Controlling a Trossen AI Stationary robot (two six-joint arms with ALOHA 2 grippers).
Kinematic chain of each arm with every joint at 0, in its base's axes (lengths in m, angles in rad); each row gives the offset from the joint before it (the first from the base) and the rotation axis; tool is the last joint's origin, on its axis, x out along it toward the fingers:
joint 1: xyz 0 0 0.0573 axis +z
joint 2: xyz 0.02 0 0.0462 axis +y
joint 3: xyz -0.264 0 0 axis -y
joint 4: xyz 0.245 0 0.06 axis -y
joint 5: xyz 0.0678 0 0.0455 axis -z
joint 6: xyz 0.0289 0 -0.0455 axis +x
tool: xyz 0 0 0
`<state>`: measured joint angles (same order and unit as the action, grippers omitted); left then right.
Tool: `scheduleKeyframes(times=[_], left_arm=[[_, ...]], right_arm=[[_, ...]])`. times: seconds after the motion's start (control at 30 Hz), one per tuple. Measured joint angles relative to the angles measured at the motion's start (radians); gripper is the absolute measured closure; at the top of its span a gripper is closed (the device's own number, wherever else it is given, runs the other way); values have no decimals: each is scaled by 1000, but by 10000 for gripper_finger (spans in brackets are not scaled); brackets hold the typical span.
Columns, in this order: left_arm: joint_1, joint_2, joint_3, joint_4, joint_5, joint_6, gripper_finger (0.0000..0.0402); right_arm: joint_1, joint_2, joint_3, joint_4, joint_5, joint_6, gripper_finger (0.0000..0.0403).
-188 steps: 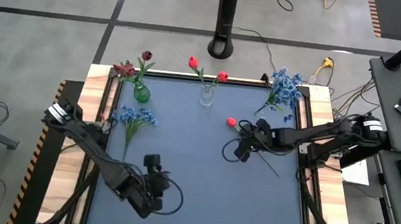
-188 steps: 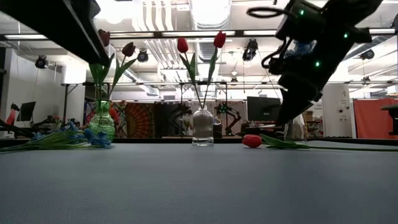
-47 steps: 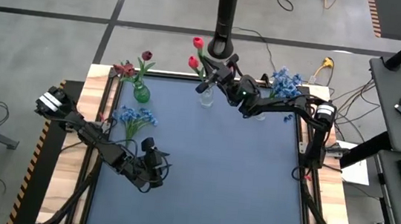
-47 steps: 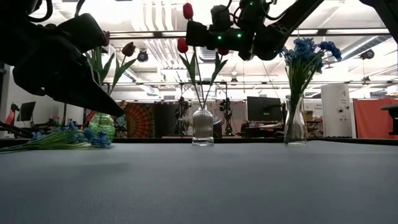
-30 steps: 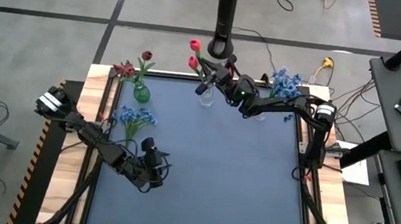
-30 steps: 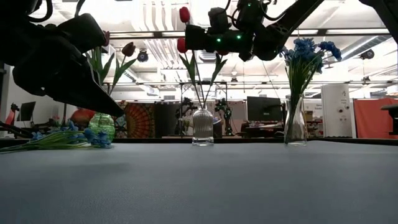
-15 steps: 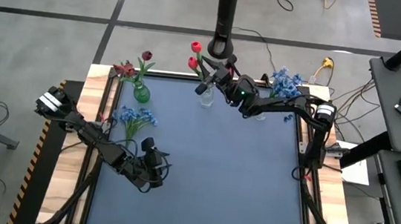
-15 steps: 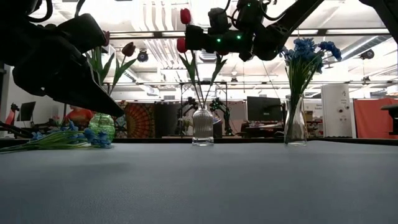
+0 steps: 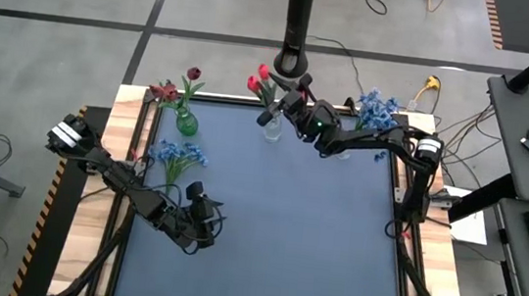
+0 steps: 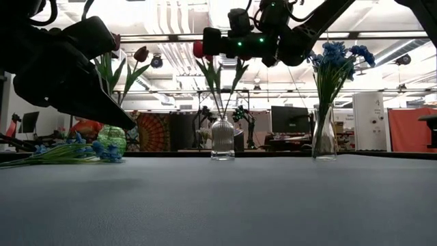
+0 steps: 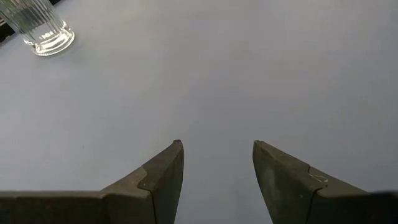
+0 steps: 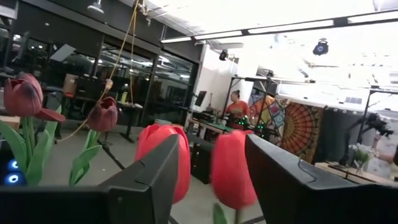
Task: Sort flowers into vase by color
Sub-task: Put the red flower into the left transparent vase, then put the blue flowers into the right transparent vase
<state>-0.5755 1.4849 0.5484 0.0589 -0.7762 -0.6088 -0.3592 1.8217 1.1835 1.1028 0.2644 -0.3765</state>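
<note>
The ribbed clear vase [image 9: 273, 127] at the far edge holds red tulips [image 9: 257, 78]. My right gripper [image 9: 286, 104] hangs above it, open, and a red bud [image 12: 231, 168] stands between its fingers without touching them. A second red bud [image 12: 163, 155] shows past one finger. A green vase [image 9: 186, 122] holds maroon blooms [image 9: 193, 74]. A tall clear vase [image 10: 324, 140] holds blue blossoms [image 9: 375, 110]. One blue bunch [image 9: 177, 155] lies flat on the mat. My left gripper [image 11: 217, 149] hovers open over bare mat at the near left.
The blue mat [image 9: 285, 229] is bare through its middle and right. Wooden table edges [image 9: 138, 115] frame it. A black pole base [image 9: 293, 64] stands beyond the far edge. My left arm [image 10: 68, 68] fills the low view's left side.
My right gripper has opened above the ribbed clear vase and let go of a red tulip. That tulip's bud has sunk from just above the gripper to the level of the other buds. The arm itself first rose and moved across to the vase.
</note>
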Motion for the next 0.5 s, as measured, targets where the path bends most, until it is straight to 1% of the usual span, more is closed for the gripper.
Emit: scheduleKeyframes(times=[0.23,0.5], left_arm=[[0,0,-1,1,0,0,225],[0,0,-1,12,1,-6,225]], right_arm=[[25,-21,0,-1,0,-36,202],[67,-82,0,-8,0,-63,191]])
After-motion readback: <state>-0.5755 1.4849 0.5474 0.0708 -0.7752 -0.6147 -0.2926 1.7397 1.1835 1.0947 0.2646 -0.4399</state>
